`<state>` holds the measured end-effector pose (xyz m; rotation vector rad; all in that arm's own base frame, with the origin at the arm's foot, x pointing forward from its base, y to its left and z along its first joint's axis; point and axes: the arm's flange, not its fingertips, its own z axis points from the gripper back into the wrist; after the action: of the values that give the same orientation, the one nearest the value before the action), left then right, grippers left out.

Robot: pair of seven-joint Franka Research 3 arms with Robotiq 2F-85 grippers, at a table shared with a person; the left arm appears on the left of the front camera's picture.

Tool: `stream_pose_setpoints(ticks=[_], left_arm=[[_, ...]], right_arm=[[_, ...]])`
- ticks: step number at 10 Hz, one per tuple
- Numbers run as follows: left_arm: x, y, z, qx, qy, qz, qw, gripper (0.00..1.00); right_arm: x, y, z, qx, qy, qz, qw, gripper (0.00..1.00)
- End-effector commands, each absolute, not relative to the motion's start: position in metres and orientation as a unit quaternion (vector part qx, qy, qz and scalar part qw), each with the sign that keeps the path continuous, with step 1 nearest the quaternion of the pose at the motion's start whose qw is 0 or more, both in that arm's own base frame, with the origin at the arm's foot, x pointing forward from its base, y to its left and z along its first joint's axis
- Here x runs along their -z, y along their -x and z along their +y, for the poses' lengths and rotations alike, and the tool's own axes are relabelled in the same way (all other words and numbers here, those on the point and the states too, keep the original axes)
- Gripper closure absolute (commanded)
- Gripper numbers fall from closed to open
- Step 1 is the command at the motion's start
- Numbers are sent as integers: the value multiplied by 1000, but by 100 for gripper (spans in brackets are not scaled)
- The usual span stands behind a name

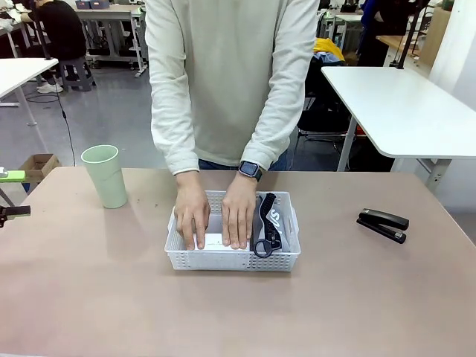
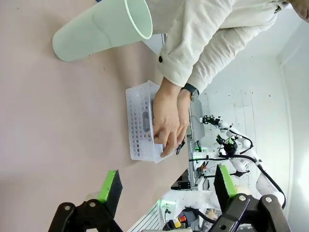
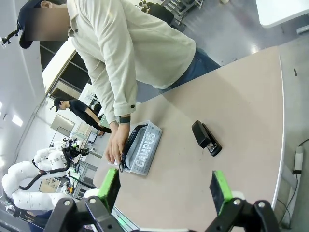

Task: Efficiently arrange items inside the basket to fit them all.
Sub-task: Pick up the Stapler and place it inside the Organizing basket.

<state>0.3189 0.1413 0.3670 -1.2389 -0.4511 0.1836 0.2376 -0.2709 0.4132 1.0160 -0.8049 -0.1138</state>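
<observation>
Standing upright at the left, the cup [image 1: 104, 175] is sitting well apart from the basket [image 1: 233, 260] at mid-table. Inside the basket, the person's right hand [image 1: 192, 217] and the person's left hand [image 1: 239, 214] are pressing down, fingers laid flat, on the case [image 1: 216, 240], covering most of it. The pouch [image 1: 268, 223] is lying along the basket's right end. The stapler [image 1: 383, 224] is lying on the table well to the right. The left gripper [image 2: 166, 186] and the right gripper [image 3: 165, 187] are hovering with fingers spread wide, holding nothing.
</observation>
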Motion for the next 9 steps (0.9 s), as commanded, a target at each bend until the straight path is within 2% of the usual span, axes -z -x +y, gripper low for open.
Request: stream_pose_setpoints(ticks=[1,6,9], left_arm=[[-370,-316,141,-87,579,-202,785,0],[-370,-316,141,-87,579,-202,785,0],[-370,-316,141,-87,579,-202,785,0]], right_arm=[[-412,-238,-271,44,-473,-389,789,0],[-413,-238,-271,53,-473,-375,796,0],[-480,-292,-203,-102,-347,-371,856,0]])
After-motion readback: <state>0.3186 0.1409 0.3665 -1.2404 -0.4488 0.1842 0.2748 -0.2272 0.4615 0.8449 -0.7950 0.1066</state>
